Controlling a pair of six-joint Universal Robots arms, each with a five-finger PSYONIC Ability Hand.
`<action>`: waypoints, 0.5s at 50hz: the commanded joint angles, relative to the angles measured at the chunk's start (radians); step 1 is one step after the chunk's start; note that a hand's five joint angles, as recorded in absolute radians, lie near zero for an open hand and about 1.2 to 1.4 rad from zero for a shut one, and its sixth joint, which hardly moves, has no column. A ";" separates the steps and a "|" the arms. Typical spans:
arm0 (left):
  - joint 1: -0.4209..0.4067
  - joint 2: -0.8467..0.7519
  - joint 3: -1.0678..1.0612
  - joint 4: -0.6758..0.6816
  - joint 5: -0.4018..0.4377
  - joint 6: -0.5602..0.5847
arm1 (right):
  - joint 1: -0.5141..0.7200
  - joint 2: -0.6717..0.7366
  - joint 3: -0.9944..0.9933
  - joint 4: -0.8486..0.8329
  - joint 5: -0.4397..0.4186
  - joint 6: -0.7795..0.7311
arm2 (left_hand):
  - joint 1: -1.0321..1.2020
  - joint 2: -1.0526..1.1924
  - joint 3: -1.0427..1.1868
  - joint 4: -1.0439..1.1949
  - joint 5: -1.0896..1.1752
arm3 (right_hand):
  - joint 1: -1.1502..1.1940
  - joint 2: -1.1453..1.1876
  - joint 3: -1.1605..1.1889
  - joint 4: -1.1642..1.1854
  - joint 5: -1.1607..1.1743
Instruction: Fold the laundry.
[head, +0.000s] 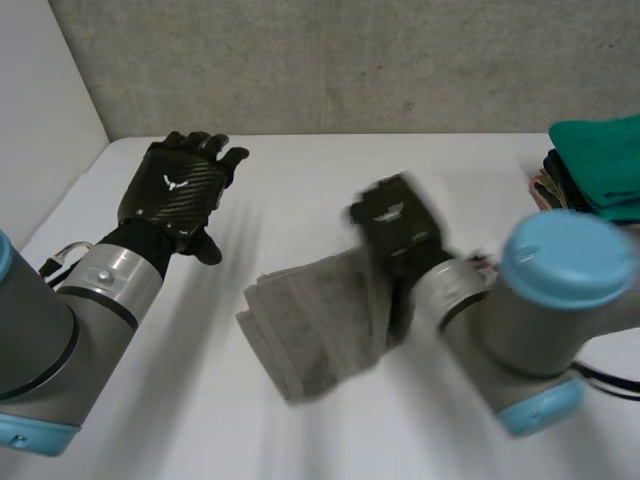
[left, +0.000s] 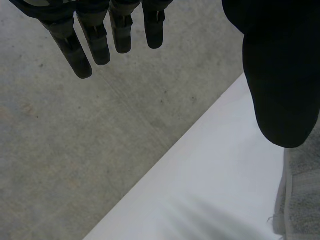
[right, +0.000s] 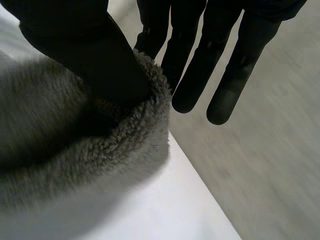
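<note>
A grey fluffy towel (head: 310, 330), folded into a thick bundle, lies on the white table (head: 300, 170) in front of the middle. My right hand (head: 398, 225) is at the bundle's far right edge. In the right wrist view its thumb (right: 100, 55) pinches the towel's rolled edge (right: 75, 150) against one finger while the other fingers stick out straight past it. My left hand (head: 175, 190) hovers over the far left of the table, apart from the towel. Its fingers (left: 95, 40) are straight and hold nothing, and a towel corner (left: 302, 195) lies beyond its thumb.
A stack of folded cloths with a green one on top (head: 600, 165) stands at the table's far right. A grey wall (head: 330, 60) runs along the back edge, and a white wall closes the left side.
</note>
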 joint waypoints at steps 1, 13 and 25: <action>0.008 0.015 -0.020 -0.006 -0.003 -0.001 | 0.218 0.127 -0.026 0.040 -0.189 -0.118 | -0.025 -0.027 -0.033 -0.026 -0.042 | 0.291 0.233 0.213 0.200 0.208; -0.008 0.029 -0.043 -0.013 -0.082 -0.089 | 0.116 0.002 0.074 0.065 -0.214 -0.004 | -0.024 -0.026 -0.032 -0.025 -0.042 | -0.931 -0.989 -1.008 -1.022 -1.014; -0.282 -0.113 0.157 -0.176 -0.292 -0.223 | -0.056 -0.021 -0.108 0.316 -0.211 0.434 | -0.025 -0.027 -0.033 -0.026 -0.042 | -0.931 -0.989 -1.008 -1.022 -1.014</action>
